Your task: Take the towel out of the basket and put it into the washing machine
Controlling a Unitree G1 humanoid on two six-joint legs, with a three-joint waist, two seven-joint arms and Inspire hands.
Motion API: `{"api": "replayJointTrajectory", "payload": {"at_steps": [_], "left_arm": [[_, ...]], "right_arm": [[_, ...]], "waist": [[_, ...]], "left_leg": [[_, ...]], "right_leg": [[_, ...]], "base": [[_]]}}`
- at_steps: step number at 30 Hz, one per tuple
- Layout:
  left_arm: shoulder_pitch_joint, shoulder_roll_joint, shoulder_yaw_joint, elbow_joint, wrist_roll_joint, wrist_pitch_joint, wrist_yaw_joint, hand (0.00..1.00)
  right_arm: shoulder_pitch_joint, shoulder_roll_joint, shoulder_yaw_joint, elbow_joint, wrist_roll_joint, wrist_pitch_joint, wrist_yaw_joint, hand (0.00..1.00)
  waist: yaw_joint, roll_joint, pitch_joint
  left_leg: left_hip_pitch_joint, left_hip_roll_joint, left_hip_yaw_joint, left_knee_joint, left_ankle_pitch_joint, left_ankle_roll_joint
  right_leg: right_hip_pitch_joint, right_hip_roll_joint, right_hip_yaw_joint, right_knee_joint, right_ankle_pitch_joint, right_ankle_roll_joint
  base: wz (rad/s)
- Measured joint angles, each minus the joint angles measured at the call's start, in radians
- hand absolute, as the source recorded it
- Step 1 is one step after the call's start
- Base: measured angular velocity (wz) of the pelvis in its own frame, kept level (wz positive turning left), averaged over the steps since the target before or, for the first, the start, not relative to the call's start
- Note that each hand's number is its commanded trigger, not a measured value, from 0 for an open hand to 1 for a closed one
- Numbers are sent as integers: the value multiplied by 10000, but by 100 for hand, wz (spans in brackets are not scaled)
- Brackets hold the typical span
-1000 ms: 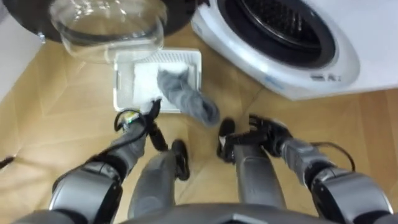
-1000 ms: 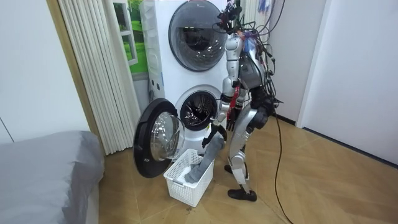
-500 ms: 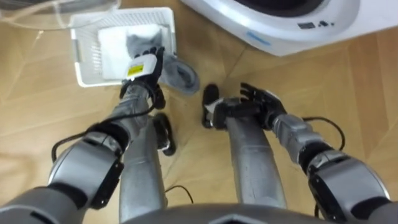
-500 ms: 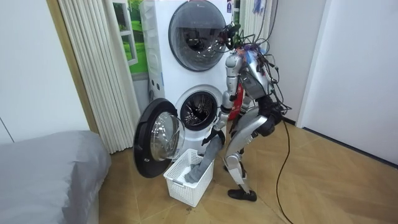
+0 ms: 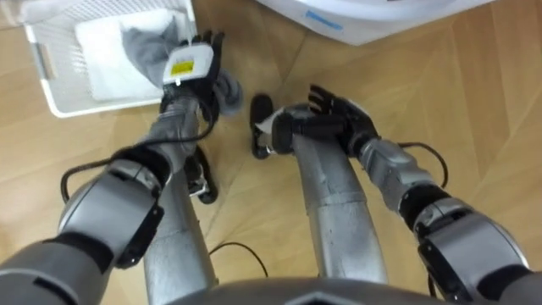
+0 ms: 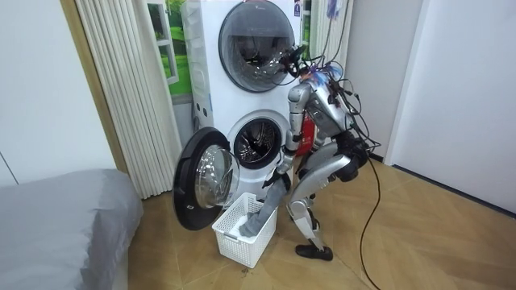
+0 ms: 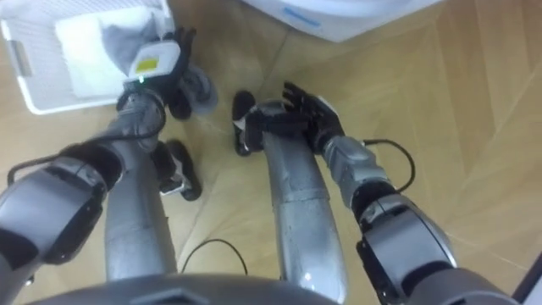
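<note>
**Towel pickup at the basket: grasp not yet closed, transfer not started**

**Position.** The robot stands on the wooden floor [image 5: 474,127] with its torso bent forward. The white basket [image 5: 42,63] is just ahead of its feet, and the washing machine [image 6: 256,142] is just beyond the basket. The machine door [image 6: 203,184] is swung fully open, so the drum is clear for loading.

**Left robot hand** [image 5: 193,66]. It reaches down over the basket's near edge and is over the grey towel [image 5: 142,44], its fingers not yet closed. In the room view the cloth rises from the basket to this hand, but it is judged to be at most touched, not yet gripped. The towel's lower end lies inside the basket, on white laundry [image 5: 102,68].

**Right robot hand** [image 5: 337,117]. Its fingers are relaxed and spread, holding nothing. It rests against the right knee, probably to steady the bend.

**Change from the earlier frames.** The torso leans further forward. The eye views shift with it, so the basket now sits in the upper left corner, which is camera motion only. The towel, basket and door remain where they were, while the left hand has moved from beside the towel to over it.
</note>
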Motion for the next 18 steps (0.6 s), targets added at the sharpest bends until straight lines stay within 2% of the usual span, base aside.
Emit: {"api": "replayJointTrajectory", "payload": {"at_steps": [1,2,8,11,14,18], "left_arm": [[-6,-5,-27,69,2,-77,4,97],[-13,-4,-54,110,3,-95,6,100],[-20,39,-305,119,-3,-101,25,100],[-17,104,-374,119,-4,-88,-10,100],[-60,308,-547,121,-20,-69,-63,100],[-174,545,-777,137,-61,-39,-293,100]], "right_arm": [[-5,-12,4,-41,-55,-1,7,0],[-11,-14,5,-49,-67,-2,9,0],[-74,-19,2,-144,-108,-2,9,0],[-48,-34,5,-396,-101,15,5,0],[-19,-5,97,-610,-59,26,5,0],[7,-12,117,-700,-7,29,9,0]], "waist": [[-19,-8,-2],[-28,-9,-3],[-79,-30,1],[-170,-63,5],[-278,-169,-5],[-314,-198,-12]], "left_leg": [[-14,-6,-10,49,-42,-3],[-29,-5,-10,73,-58,2],[-249,-37,-179,202,-138,-4],[-437,-34,-190,329,-196,15],[-533,-7,-184,417,-254,13],[-520,-16,-182,418,-261,-11]], "right_leg": [[-28,-8,0,78,-27,-28],[-49,-15,1,118,-49,-31],[-169,-23,-111,178,-141,0],[-358,-37,-114,291,-120,-72],[-478,-33,-118,361,-132,-89],[-477,-36,-118,356,-138,-78]], "base": [[0],[0],[1],[-1],[-5],[0]]}}
